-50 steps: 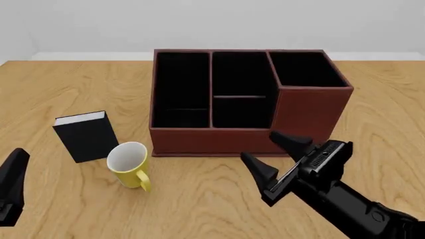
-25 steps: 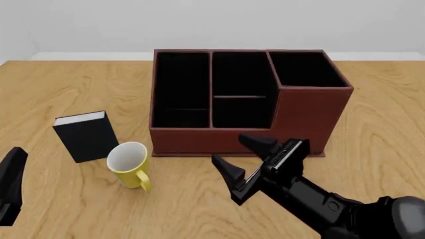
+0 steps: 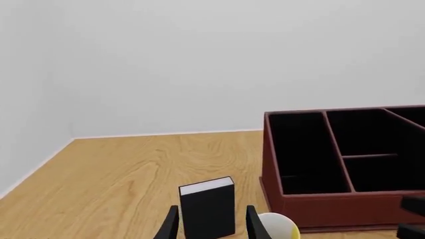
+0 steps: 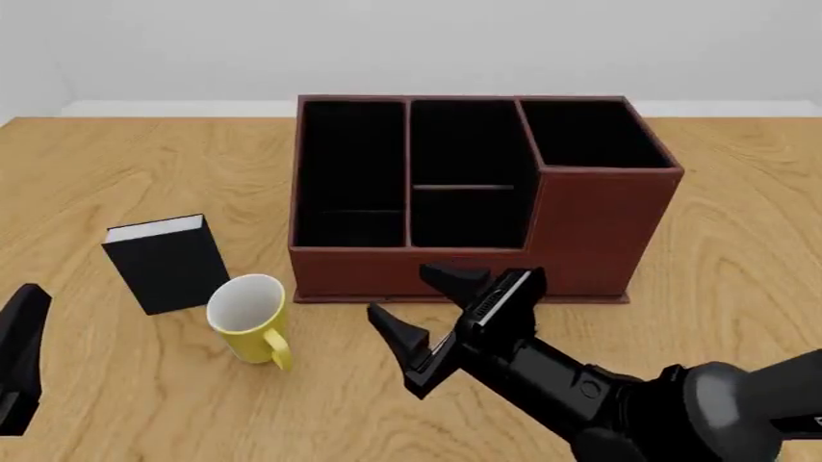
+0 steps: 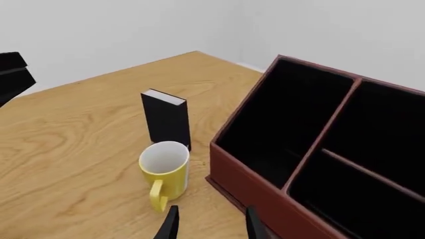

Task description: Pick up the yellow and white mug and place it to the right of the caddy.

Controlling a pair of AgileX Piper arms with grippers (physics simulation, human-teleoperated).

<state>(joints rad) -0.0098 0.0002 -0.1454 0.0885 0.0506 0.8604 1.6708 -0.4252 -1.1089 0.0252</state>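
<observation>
The yellow and white mug point(image 4: 252, 320) stands upright on the table, near the caddy point(image 4: 469, 197) — handle toward the camera. The right gripper point(image 4: 429, 320), jaws spread and empty, is to its right. The left gripper point(image 4: 23, 356) — also near — looks open.

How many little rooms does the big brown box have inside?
4 that I can see in the caddy: one on its left side, two in the middle, front and back, and one in the tall corner on the right. Dark insides could hide another divider.
</observation>
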